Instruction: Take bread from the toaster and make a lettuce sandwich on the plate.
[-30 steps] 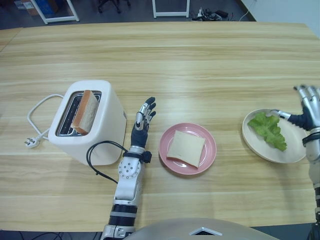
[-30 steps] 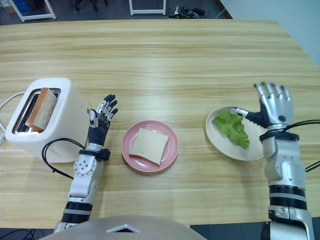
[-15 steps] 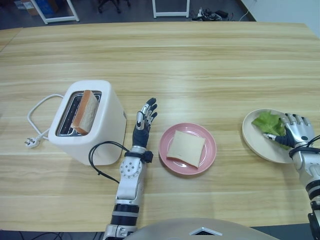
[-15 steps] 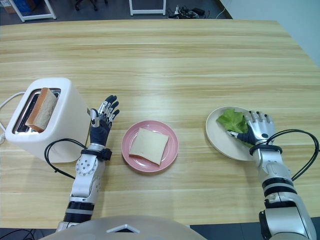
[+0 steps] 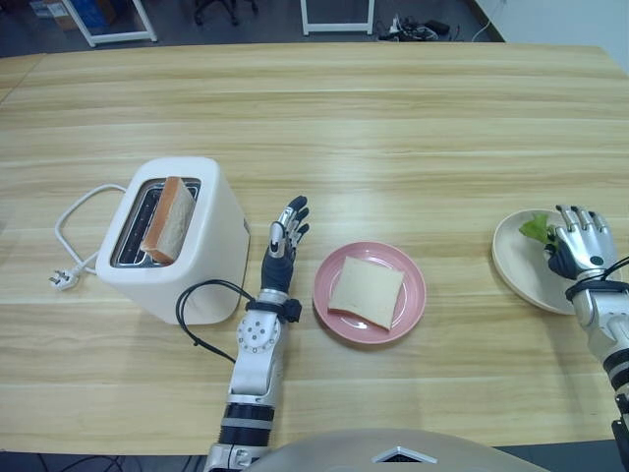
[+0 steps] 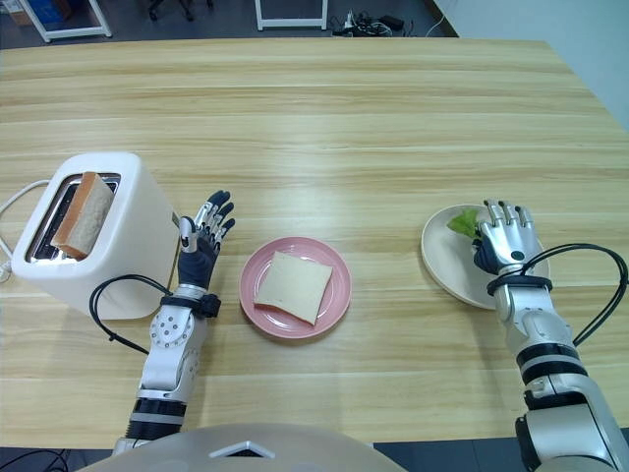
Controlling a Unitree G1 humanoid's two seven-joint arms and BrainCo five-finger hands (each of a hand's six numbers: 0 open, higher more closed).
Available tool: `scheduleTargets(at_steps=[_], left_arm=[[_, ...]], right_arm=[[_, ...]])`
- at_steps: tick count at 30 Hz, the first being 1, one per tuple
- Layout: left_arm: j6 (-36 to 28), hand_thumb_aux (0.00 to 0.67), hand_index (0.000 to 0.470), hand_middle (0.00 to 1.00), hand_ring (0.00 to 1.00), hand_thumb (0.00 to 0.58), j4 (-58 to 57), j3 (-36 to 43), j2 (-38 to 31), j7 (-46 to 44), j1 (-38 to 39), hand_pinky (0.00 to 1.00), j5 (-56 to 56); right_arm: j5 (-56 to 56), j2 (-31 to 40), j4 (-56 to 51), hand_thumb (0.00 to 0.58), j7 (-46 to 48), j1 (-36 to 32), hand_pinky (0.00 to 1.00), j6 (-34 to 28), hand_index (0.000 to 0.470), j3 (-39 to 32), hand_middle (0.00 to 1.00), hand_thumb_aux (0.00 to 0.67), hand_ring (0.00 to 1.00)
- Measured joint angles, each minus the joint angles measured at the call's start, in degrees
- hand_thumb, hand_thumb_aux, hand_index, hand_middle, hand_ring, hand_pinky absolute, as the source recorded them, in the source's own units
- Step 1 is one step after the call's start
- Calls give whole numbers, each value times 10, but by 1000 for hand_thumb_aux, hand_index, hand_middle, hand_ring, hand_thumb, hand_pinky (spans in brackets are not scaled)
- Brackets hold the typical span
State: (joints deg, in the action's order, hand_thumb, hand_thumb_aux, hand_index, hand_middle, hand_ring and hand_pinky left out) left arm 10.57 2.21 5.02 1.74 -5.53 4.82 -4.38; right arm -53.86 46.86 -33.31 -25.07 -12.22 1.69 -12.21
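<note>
My right robot hand (image 6: 503, 236), closed on the lettuce (image 6: 462, 223) (bunched underneath) by the counter's (image 6: 393, 147) right edge, has the plate (image 6: 336, 303) leftward.

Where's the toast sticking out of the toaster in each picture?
Left eye view: the toast stands in the toaster, left of the middle.
Right eye view: the toast is near the left edge.
Shared landmark: the pink plate holding a bread slice, to the toaster's right in both views.
</note>
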Motion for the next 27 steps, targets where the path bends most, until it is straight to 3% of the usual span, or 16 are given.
scheduleTargets(at_steps=[5,10,15,19,27], left_arm=[[0,0,0,0,0,0,-3,-1,0,0,-1,0,0],[1,0,0,0,0,0,-21,-4,0,0,-8,0,0],[2,0,0,0,0,0,-37,-7,0,-1,-17,0,-1],[2,0,0,0,0,0,-46,-9,2,-1,-26,0,-2],[6,0,0,0,0,0,-69,-10,17,1,-29,0,-2]], right_arm=[[12,8,196,580,12,58,0,-26,470,47,0,670,0],[10,-41,335,580,45,47,0,-31,470,38,0,670,0],[-7,-128,345,580,62,-4,0,-18,470,-30,0,670,0],[-26,-186,294,580,66,-31,0,0,470,-93,0,670,0],[-36,-229,270,580,81,20,0,32,470,-170,0,670,0]])
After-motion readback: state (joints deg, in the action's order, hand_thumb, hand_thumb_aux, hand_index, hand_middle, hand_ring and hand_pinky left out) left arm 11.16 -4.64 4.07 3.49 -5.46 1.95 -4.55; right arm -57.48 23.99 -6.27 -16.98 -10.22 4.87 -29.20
